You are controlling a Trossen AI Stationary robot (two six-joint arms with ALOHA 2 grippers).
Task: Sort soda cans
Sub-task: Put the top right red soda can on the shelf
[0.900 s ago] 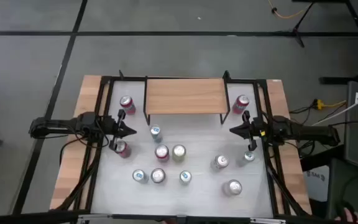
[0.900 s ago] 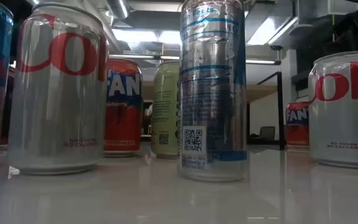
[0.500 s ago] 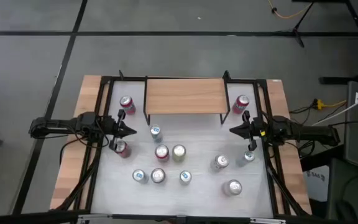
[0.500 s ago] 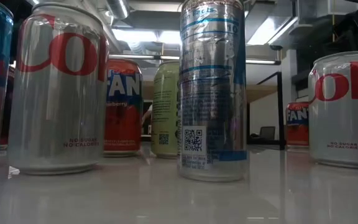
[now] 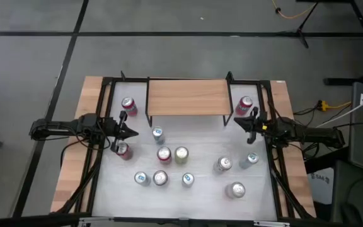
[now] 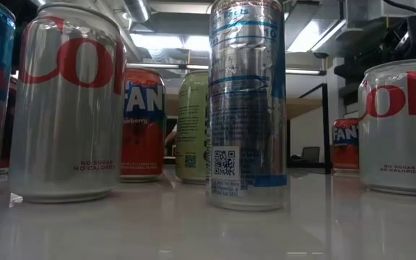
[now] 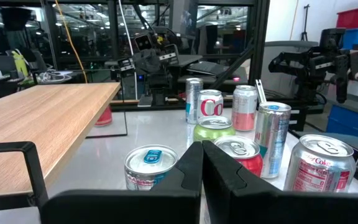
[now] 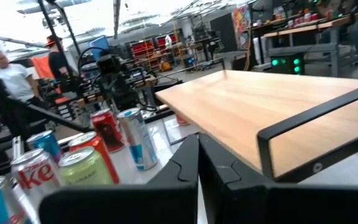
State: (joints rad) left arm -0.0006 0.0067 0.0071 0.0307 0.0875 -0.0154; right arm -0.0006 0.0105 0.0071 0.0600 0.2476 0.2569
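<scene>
While both my arms hang over the table (image 5: 194, 189), neither holds anything — my left jaws (image 5: 133, 133) are pressed shut with their tips meeting, and my right jaws (image 5: 238, 123) are shut the same way.

Seen from above, the soda cans (image 5: 181, 154) stand upright, scattered across the white surface. A red one (image 5: 128, 104) sits toward ten o'clock beside the wooden shelf (image 5: 186, 96), and another red one (image 5: 244, 104) toward two o'clock, just beside my right jaws. A third red can (image 5: 123, 150) stands just under my left jaws, at nine o'clock. A blue-topped can (image 5: 157, 133) is near the shelf's front edge. At the centre a red can (image 5: 163, 154) and a pale green can (image 5: 181, 154) stand side by side. Three more line up toward six o'clock — the middle one silver (image 5: 160, 178). Three others (image 5: 224, 164) cluster toward four o'clock.

From table height, a silver can with red lettering (image 6: 67, 105) and a tall slim blue-and-silver can (image 6: 246, 105) stand nearest.
</scene>
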